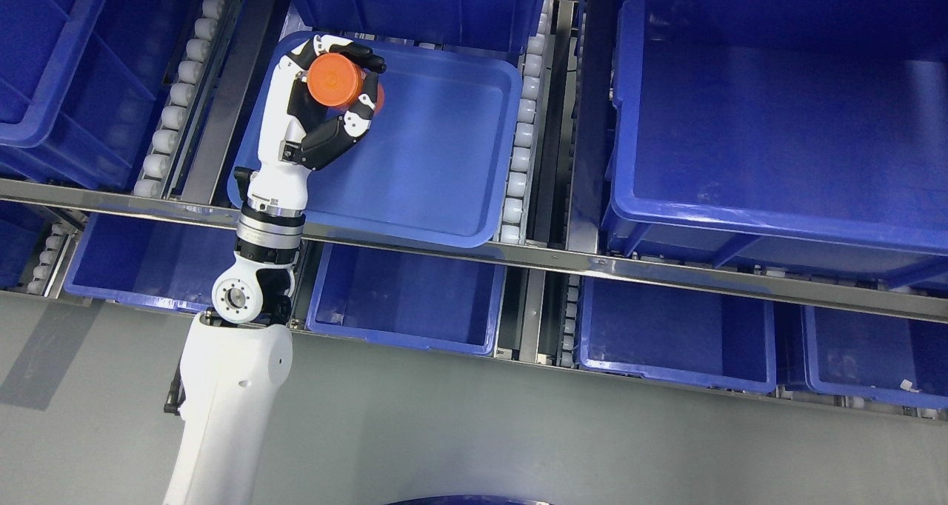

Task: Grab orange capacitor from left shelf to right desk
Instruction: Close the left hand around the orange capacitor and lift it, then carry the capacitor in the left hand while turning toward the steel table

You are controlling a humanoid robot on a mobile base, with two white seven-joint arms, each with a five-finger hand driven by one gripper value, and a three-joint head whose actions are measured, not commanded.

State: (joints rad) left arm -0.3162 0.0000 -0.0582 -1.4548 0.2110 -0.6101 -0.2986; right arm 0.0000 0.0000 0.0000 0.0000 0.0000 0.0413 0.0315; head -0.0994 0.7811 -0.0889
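An orange cylindrical capacitor (337, 80) is held in my left hand (348, 83), whose black-and-white fingers (355, 120) are curled around it. The hand is over the upper left part of a shallow blue tray (444, 157) on the shelf's roller lane. Whether the capacitor is lifted off the tray floor I cannot tell. My left arm (237, 357) comes up from the bottom left. My right arm is out of view.
Deep blue bins stand around: a large one at the right (778, 120), one behind the tray (415, 1), one at the far left (59, 68). Lower-shelf bins (407, 298) sit below a metal rail (563, 261). Grey floor lies in front.
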